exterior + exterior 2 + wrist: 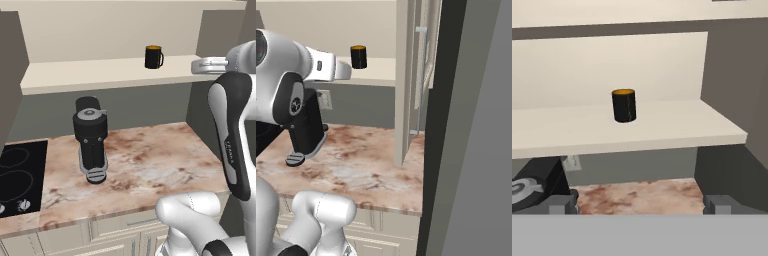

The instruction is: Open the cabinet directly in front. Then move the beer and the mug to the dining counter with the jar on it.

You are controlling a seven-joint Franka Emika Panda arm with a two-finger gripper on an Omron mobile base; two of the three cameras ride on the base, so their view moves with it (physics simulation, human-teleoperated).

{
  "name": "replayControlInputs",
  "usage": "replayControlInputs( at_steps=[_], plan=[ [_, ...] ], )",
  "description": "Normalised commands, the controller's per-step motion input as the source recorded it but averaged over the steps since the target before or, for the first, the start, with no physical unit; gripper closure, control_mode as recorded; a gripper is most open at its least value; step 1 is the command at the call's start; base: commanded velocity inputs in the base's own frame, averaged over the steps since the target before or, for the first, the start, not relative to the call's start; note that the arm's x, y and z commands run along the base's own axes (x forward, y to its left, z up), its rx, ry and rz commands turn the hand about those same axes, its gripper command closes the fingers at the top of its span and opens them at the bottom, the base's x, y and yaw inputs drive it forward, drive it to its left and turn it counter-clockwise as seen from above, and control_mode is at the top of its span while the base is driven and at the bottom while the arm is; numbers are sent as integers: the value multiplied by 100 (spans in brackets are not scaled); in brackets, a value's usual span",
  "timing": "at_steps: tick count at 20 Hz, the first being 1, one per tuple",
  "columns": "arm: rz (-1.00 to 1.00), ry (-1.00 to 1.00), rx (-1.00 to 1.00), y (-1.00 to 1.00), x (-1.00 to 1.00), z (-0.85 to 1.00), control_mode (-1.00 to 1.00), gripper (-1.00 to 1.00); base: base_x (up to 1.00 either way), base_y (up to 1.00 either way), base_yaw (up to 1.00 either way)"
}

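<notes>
Worktop of marbled stone lay nearest, a black coffee machine standing on it beside the black cooktop, low cream drawers beneath. Above it the robot's gripper hung with its jaws spread fully wide and nothing between them, the two finger tips well apart in the hand view. Beyond, the cabinet stood already open, its door swung out edge-on in the right base view. On the pale shelf inside sat the mug, dark with a yellow-orange inside, upright and alone, its handle turned to the right in the left base view. The gripper faced the mug but stood well apart from it. The step in hand appeared to be the reach for the mug; the next move would call for advancing level over the shelf edge and closing round the mug's body.
</notes>
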Motion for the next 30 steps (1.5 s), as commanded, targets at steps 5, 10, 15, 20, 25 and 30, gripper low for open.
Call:
replayControlInputs(
  at_steps=[5,10,15,20,25,30],
  plan=[
    [0,0,0,0,23,0,-100,-100,0,0,0],
    [1,0,0,0,23,0,-100,-100,0,0,0],
    [5,-1,0,0,18,-1,-100,-100,0,0,0],
    [3,-5,0,3,16,-2,-100,-100,0,0,0],
    [2,-1,0,5,28,-5,-100,-100,0,0,0],
    [2,0,0,5,30,-11,-100,-100,0,0,0]
  ],
)
